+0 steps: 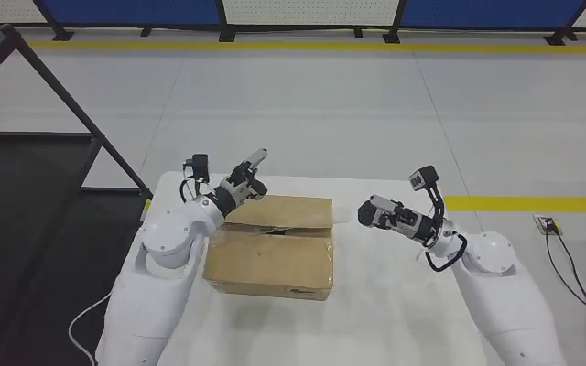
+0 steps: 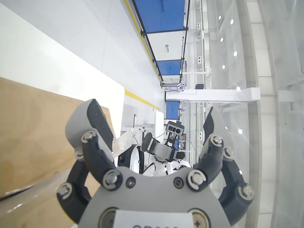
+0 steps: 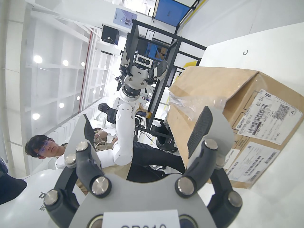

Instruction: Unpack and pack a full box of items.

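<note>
Right wrist view: box [image 3: 213,84] with labels [image 3: 263,116]

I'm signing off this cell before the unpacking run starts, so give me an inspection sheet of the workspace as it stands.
surface: white table, carrying the box.
job's things: one cardboard box, back flap partly raised, crumpled clear tape on top, shipping labels on the end facing the right gripper.
clutter: one small dark curved mark on the tabletop.
grippers: left gripper open, empty, at the box's far left corner; right gripper open, empty, off the box's right end, apart from it.
cables: left wrist cable and right wrist cable, both black loops; white floor cable.
surroundings: black frame, yellow floor line, blue panels.
</note>
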Tool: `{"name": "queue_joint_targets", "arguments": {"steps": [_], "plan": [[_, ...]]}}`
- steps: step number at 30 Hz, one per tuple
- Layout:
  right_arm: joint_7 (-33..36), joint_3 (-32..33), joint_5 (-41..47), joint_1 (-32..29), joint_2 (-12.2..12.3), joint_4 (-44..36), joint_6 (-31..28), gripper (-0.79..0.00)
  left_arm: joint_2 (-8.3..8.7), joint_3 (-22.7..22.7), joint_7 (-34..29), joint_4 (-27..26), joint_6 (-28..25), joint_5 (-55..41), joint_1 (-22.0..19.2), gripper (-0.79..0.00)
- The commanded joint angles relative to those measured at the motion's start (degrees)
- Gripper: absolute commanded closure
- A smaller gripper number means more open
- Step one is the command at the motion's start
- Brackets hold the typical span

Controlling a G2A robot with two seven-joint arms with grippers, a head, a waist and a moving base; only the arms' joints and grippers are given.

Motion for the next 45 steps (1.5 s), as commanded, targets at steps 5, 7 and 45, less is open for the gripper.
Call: {"name": "queue_joint_targets", "arguments": {"steps": [5,7,45], "plan": [[0.0,-5.6,-3.8,6.9,-1.2,1.7,5.2,-0.785,1.40,-9.2,1.8,-6.6,-0.5,-1.6,10.2,-0.785],[0.1,-7.3,-4.0,8.7,-1.7,2.8,5.8,-0.785,1.55,-10.2,2.6,-6.6,-0.9,-2.0,11.5,-0.785],[7.1,-18.3,-5.6,19.2,-5.9,15.3,9.0,-0.785,2.08,-4.5,3.0,2.6,-1.4,-3.2,8.6,-0.785]]}}
